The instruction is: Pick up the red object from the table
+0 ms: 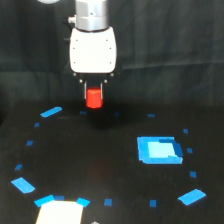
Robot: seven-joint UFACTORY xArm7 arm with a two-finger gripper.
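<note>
Exterior view: the gripper (94,93) has the red object (94,98) clamped between its fingers, up off the surface (100,165).
The stubby cylinder hangs upright, its axis vertical and flat end facing down, above the black surface; the bright blue square patch (159,149) lies well apart toward the exterior view's right.

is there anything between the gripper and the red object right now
No. The red object already sits between the jaws of the gripper, with nothing visible between them. It appears raised off the table, though this single view cannot confirm that. The blue tape marks and the larger blue patch lie flat, well away from it.
</note>
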